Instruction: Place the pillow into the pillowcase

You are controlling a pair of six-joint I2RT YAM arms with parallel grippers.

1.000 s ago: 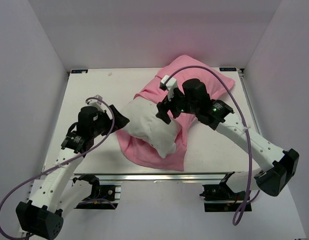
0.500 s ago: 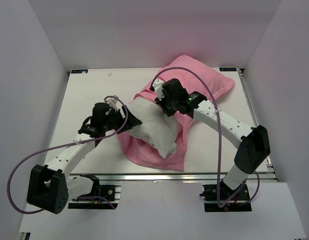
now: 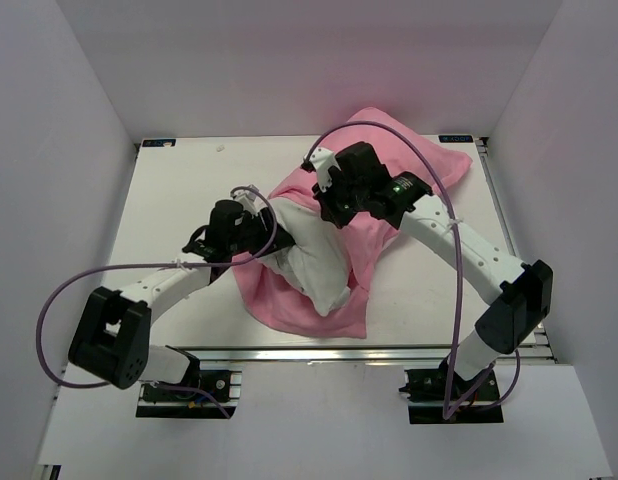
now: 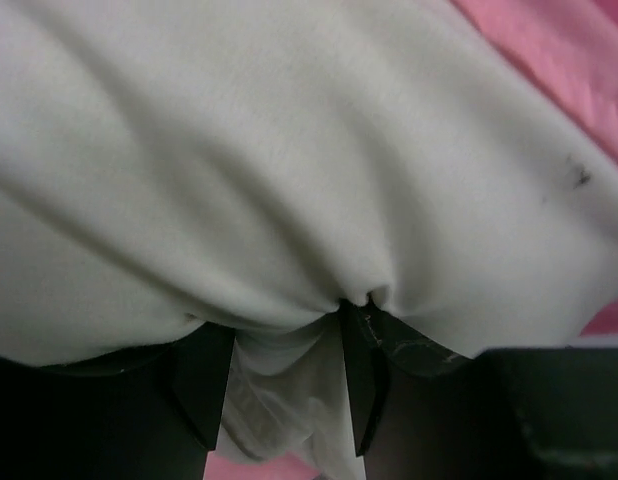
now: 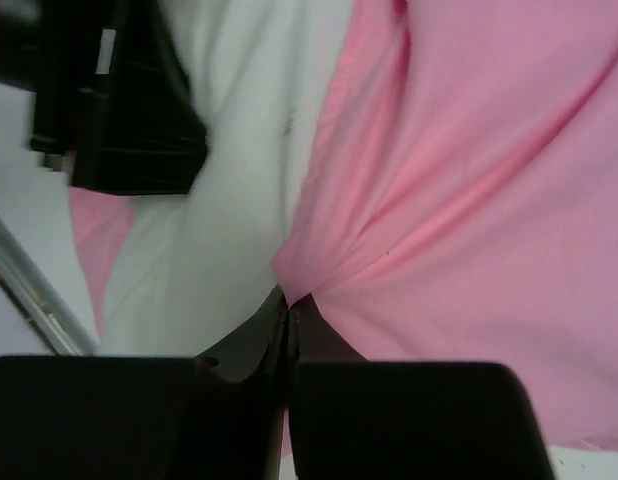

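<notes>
Across the middle of the table [image 3: 179,180], we are watching a job only partly done: the pillow [image 3: 314,262] is lying with its far end tucked under the pillowcase [image 3: 409,170], while its near, white half is showing bare and resting on the pink lower layer. We are seeing the left gripper [image 4: 279,330] pinching a gathered fold of the pillow's exposed end, and the right gripper [image 5: 289,310] clamping shut on a pucker of pink cloth at the upper edge of the opening, just beside the white. We are judging that what is left is drawing that edge over the bare half, or pushing the pillow deeper, until no white is showing.
</notes>
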